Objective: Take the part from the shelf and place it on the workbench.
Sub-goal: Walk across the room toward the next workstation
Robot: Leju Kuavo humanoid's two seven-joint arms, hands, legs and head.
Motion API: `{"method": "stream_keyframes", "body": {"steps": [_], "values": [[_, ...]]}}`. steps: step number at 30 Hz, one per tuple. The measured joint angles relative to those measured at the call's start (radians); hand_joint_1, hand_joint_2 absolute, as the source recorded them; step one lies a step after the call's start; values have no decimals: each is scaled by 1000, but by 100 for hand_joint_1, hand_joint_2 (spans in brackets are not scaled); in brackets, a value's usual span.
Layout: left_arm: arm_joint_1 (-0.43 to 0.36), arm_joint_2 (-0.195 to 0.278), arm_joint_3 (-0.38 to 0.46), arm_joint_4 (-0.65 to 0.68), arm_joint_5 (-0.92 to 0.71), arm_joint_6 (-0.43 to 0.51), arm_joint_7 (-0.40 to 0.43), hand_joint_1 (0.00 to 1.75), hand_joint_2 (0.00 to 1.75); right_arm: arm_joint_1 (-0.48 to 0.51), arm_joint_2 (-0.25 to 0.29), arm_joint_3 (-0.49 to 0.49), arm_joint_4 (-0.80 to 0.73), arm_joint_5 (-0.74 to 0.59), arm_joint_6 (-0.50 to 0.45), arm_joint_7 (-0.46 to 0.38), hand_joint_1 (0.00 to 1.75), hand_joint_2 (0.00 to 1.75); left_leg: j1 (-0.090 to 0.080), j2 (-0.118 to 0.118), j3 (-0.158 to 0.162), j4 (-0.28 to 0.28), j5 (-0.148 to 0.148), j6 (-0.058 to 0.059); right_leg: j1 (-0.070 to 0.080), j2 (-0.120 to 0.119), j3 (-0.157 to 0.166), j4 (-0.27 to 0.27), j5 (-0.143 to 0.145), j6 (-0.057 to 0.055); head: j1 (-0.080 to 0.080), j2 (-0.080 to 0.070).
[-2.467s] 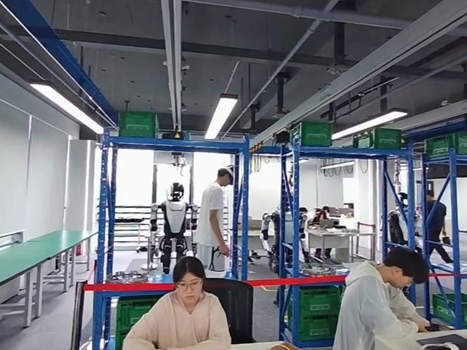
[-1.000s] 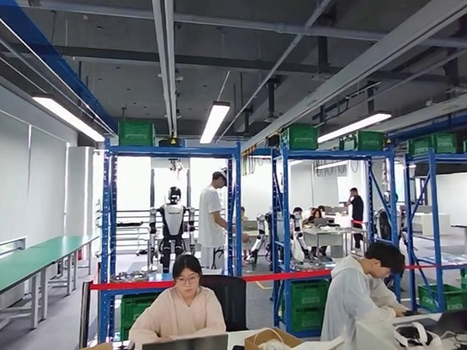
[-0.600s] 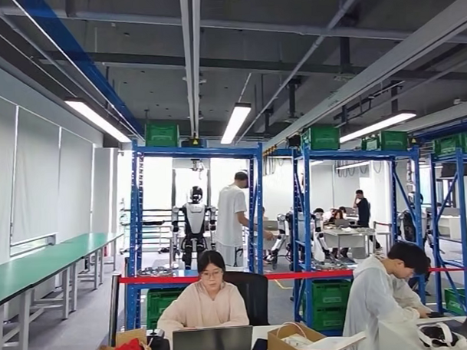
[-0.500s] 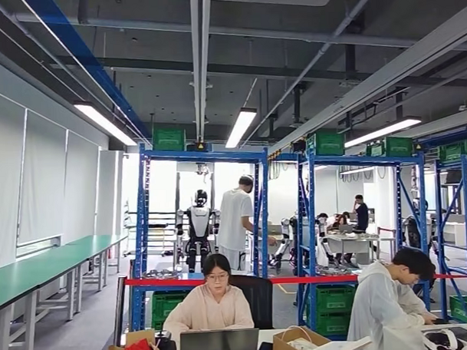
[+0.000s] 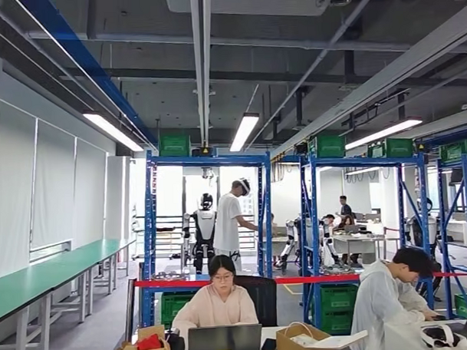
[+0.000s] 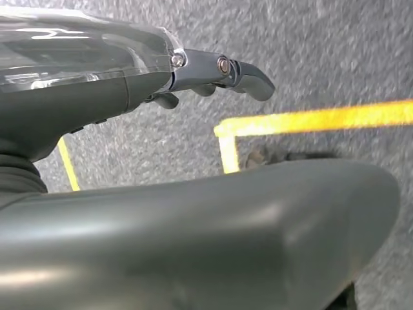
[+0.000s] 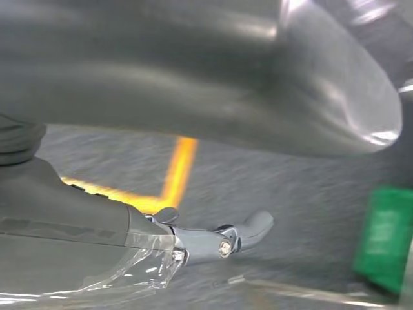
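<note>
No text, label, brand, number or sign can be read in any view. The green crates (image 5: 174,144) on top of the blue shelf racks (image 5: 208,222) show plain faces at this range, and the back of the laptop (image 5: 224,341) on the worktop carries only a small yellowish mark too small to make out. The yellow lines (image 6: 312,119) painted on the grey floor are plain stripes without lettering. The green box (image 7: 384,237) in the right wrist view is blurred, and no print can be told on it.
</note>
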Motion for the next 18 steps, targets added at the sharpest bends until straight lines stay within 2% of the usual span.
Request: {"method": "stream_keyframes", "body": {"steps": [1, 3, 4, 5, 6, 7, 8, 9, 10, 11, 12, 14, 15, 16, 18], "values": [[1, 0, -3, 0, 0, 0, 1, 0, 0, -12, -1, -17, 55, 17, -16, 7, 0, 0, 0, -2, -11, 33, -46, -3, -2, -5, -16, -2, 15, -6, 0, 0], [0, -1, -7, 0, 0, -1, 2, 0, 0, -32, -4, -48, 155, 40, -41, 34, 0, 0, 3, -3, -31, 148, -154, -9, -2, -11, -53, 9, 38, -12, 0, 0], [-1, -1, -10, 0, 0, -2, 2, 0, 0, -40, -6, -61, 201, 47, -53, 53, 0, 0, 4, -3, -34, 207, -181, -12, -2, -15, -73, 17, 47, -12, 0, 0], [-3, -1, -13, 0, 0, -3, 3, 0, 0, -47, -9, -73, 244, 52, -64, 72, 0, 0, 5, -3, -28, 248, -180, -15, -1, -18, -94, 25, 56, -11, 0, 0], [-4, -1, -16, 0, 0, -3, 5, 0, 0, -52, -11, -85, 282, 56, -73, 93, 0, 0, 6, -3, -12, 261, -157, -17, -2, -20, -116, 36, 65, -9, 0, 0], [-5, 0, -19, 0, 0, -3, 6, 0, 0, -54, -14, -95, 317, 61, -82, 116, 0, 0, 8, -2, 18, 245, -127, -19, -2, -22, -139, 48, 72, -6, 0, -1], [-6, 0, -22, 0, 0, -3, 8, 0, 0, -55, -16, -104, 346, 67, -91, 138, 0, 0, 10, -2, 63, 198, -105, -21, -3, -23, -162, 62, 79, -2, 0, -1], [-7, 0, -25, 0, 0, -3, 8, 0, 0, -54, -19, -110, 370, 76, -100, 158, 0, 0, 12, -2, 119, 126, -103, -21, -2, -23, -183, 79, 84, 2, 1, -1], [-9, 1, -28, 0, 0, -3, 8, 0, 0, -52, -23, -115, 389, 83, -109, 174, 0, 0, 12, -2, 170, 55, -118, -18, -1, -23, -199, 94, 89, 7, 1, -1], [-12, 1, -30, 0, 0, -4, 8, 0, 0, -51, -26, -118, 406, 89, -114, 185, 0, 0, 11, -3, 207, 0, -138, -14, 0, -23, -211, 105, 96, 12, 0, -1], [-14, 1, -32, 0, 0, -4, 8, 0, 0, -50, -28, -122, 421, 92, -117, 193, 0, 0, 9, -3, 225, -33, -152, -8, 1, -23, -220, 112, 104, 17, 0, -1], [-13, 0, -34, 0, 0, -5, 9, 0, 0, -48, -33, -127, 446, 96, -120, 212, 0, 0, 8, 0, 215, -40, -147, 8, -1, -19, -231, 117, 112, 28, 0, -1], [-12, 0, -35, 0, 0, -6, 9, 0, 0, -46, -35, -129, 457, 100, -120, 236, 0, 0, 9, 3, 205, -39, -136, 18, -3, -15, -237, 129, 92, 35, 0, -1], [-12, 0, -37, 0, 0, -7, 9, 0, 0, -45, -37, -131, 468, 103, -119, 271, 0, 0, 10, 6, 192, -40, -124, 26, -7, -11, -245, 157, 51, 42, 0, -1], [-15, 1, -42, 1, 0, -9, 8, 0, 0, -44, -38, -136, 486, 109, -116, 352, 0, 0, 8, 8, 163, -40, -98, 35, -16, -7, -263, 260, -57, 54, -1, 0]]}}
